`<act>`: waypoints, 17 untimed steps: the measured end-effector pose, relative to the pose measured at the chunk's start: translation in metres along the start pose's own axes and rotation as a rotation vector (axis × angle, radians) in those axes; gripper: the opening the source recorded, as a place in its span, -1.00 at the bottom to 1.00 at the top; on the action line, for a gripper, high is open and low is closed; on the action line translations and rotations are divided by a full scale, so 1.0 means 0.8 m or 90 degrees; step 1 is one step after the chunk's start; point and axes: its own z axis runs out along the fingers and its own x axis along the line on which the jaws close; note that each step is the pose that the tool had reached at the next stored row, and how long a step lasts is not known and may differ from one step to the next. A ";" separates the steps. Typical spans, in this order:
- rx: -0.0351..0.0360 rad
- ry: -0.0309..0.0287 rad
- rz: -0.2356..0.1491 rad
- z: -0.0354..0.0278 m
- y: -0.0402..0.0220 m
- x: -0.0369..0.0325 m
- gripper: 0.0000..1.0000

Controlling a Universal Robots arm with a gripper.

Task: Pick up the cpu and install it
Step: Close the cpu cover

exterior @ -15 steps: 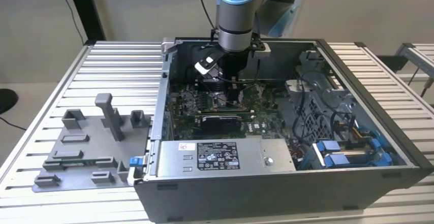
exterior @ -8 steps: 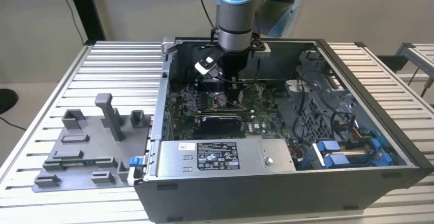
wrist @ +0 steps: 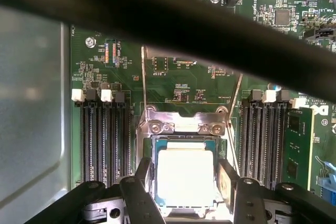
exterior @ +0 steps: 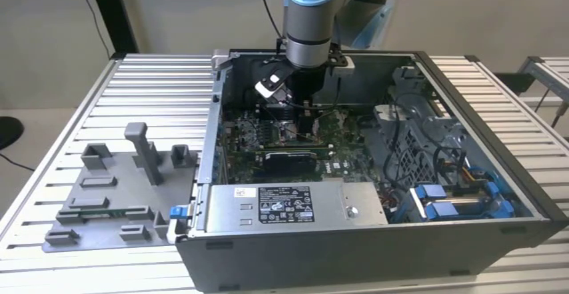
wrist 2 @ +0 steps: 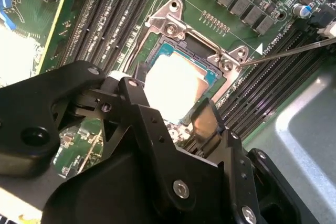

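The dark grey metal computer case (exterior: 356, 257) stands open on top, with free room above the board. Low inside, the black gripper (wrist: 185, 169) is hemmed in. Rows of black memory slots (wrist: 102, 140) flank the silver metal socket frame (wrist: 184, 125). An upright green memory module (wrist: 296, 145) and thin steel rods (wrist: 143, 77) stand close by.

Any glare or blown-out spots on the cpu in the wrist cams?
Second wrist view: the cpu top glares to near white. First wrist view: the cpu is bright but its outline reads; a dark band crosses the picture.
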 end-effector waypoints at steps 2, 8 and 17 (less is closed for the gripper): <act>0.0000 0.0001 0.000 -0.0083 0.0001 -0.0001 1.00; -0.0001 0.0002 0.000 -0.0422 0.0005 -0.0006 1.00; 0.0004 0.0007 0.001 -0.0727 0.0010 -0.0027 1.00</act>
